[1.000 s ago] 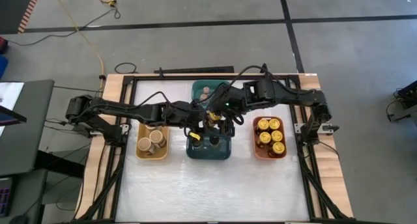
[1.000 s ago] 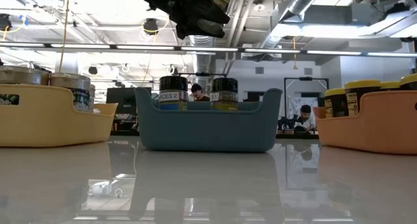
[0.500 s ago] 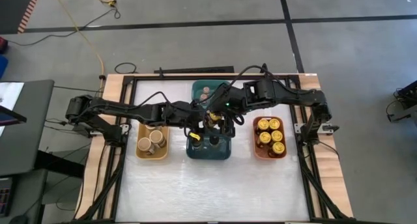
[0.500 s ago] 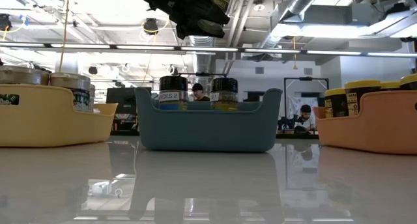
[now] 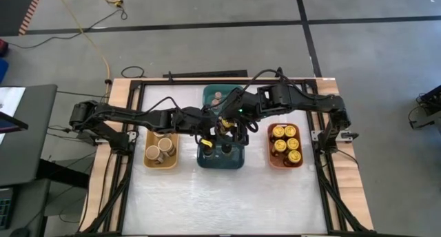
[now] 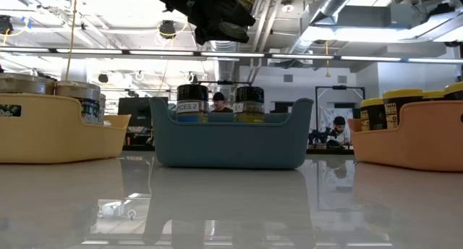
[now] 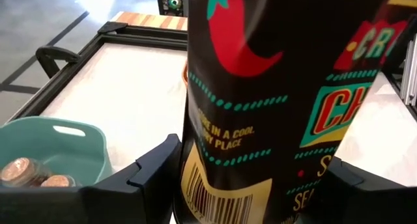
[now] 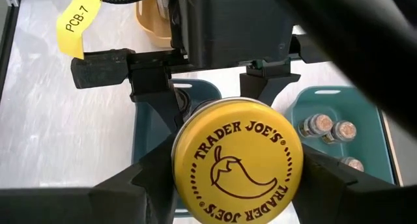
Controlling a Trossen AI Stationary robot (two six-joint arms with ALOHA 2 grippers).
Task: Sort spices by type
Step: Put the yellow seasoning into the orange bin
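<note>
The jar (image 8: 238, 162) I'm working hangs in the air over the dark-blue bin (image 5: 220, 162) at the middle of the table, caught between both arms. Its yellow lid reads "TRADER JOE'S" twice around a drawn chili pepper. Down the black side I can read "IN A COOL" and "PLACE", a red pepper, a barcode, and the cut-off letters "CH" and "SEA".

The right gripper (image 8: 238, 180) is clamped on the jar at the lid, a finger against each side. The left gripper (image 7: 254, 185) has the jar's body between its fingers, but the jar fills that view and I cannot tell whether it grips or has let go. A yellow tag (image 8: 78, 22) marked "PCB-7" hangs on the left arm's cable.

In the dark-blue bin stand two dark-lidded jars (image 6: 192, 104); one label ends in what looks like "CES-2". The yellow bin (image 5: 147, 158) to the left holds tan-topped jars (image 5: 162, 149), and the orange bin (image 5: 270, 146) to the right holds yellow-lidded jars (image 5: 284, 144). On the far side the teal bin (image 5: 209, 92) has small brown-topped jars (image 5: 216, 97).

From above, the crossing arms hide the held jar and most of the dark-blue bin's far half.
</note>
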